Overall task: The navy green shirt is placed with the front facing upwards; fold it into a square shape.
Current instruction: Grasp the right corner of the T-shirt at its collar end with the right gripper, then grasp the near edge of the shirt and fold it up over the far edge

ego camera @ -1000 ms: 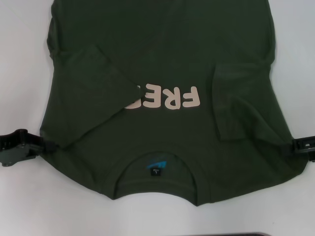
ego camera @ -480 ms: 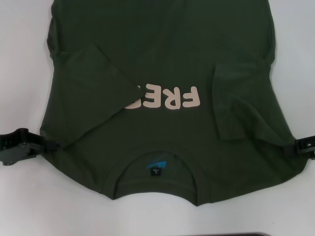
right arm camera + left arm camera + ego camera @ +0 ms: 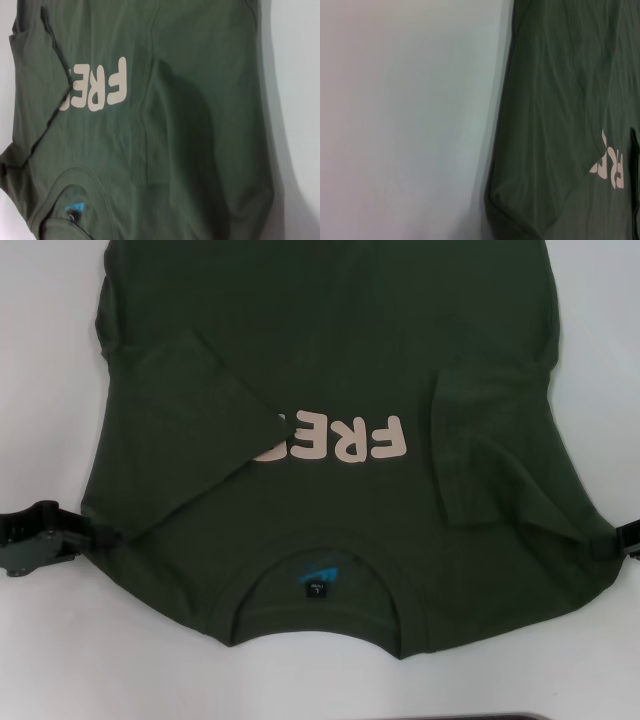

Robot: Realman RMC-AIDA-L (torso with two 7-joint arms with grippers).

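White desk lay under everything, and spread across it was the navy green shirt, a dark olive cotton tee, collar nearest the robot, pink lettering up. Both short sleeves were already folded in over the chest, the left one covering part of the print. Body folds looked not yet done. Left gripper sat at the shirt's left edge, right gripper at its right edge; the left was pinching cloth; whether the right's fingers were spread or pinching cloth, I couldn't tell.

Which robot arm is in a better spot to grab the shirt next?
Probably the right. The left gripper already pinches the shirt's edge by the folded sleeve, while the right gripper is at the other edge, though I can't tell whether its fingers are spread or pinching cloth.
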